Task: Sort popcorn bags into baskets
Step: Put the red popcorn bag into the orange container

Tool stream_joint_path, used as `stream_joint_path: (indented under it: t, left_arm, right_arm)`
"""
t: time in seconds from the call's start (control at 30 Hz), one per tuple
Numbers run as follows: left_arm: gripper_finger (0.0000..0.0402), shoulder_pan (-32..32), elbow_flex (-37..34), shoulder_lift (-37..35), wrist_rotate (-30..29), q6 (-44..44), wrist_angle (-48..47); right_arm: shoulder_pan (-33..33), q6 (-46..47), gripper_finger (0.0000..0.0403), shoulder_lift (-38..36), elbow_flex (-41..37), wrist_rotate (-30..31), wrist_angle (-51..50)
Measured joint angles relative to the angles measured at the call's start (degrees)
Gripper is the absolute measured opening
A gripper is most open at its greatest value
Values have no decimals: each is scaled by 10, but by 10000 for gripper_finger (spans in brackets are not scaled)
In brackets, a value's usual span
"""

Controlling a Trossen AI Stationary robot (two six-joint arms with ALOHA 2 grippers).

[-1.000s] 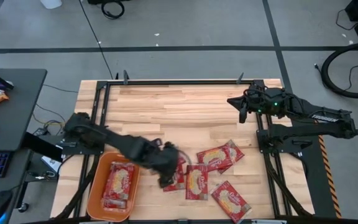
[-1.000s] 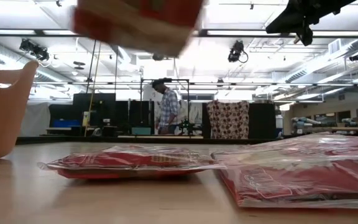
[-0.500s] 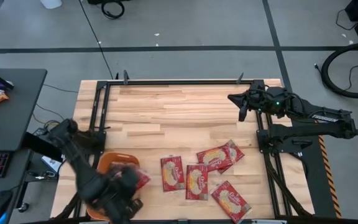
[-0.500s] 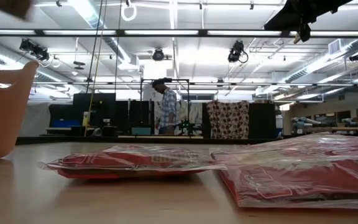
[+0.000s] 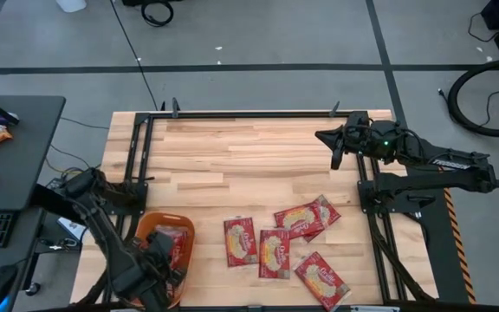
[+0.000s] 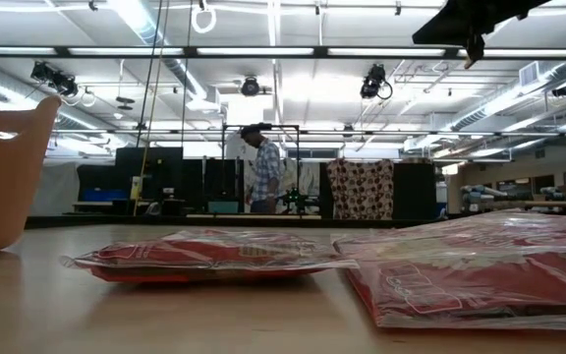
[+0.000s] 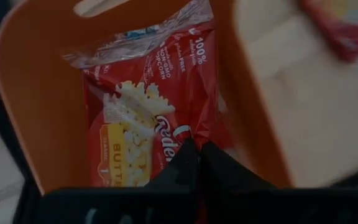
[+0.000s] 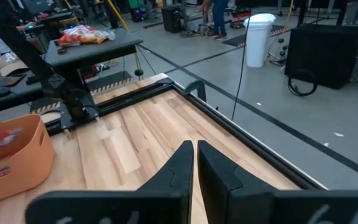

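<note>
Hovering over the bin (image 5: 181,232) at the table's near-left corner, the left gripper (image 7: 194,163), fingers together, is nearer the loose bags (image 5: 273,251).

Person (image 6: 262,169) in the room beyond; white bin (image 8: 258,40); orange-and-white snack packet (image 8: 82,35) on a desk (image 8: 101,46).

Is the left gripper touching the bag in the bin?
Cannot tell. In the left wrist view the left gripper shows shut over the bag inside the bin, but neither contact nor gap shows plainly.
</note>
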Motion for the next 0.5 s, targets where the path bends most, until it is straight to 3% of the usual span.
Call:
stream_joint_path:
  t: [0.3, 0.5]
  left_arm:
    - [13, 44, -88, 0, 26, -8, 50]
    - [67, 71, -114, 0, 69, -11, 51]
  right_arm:
    - [0, 6, 26, 0, 0, -13, 16]
    - [0, 6, 26, 0, 0, -39, 30]
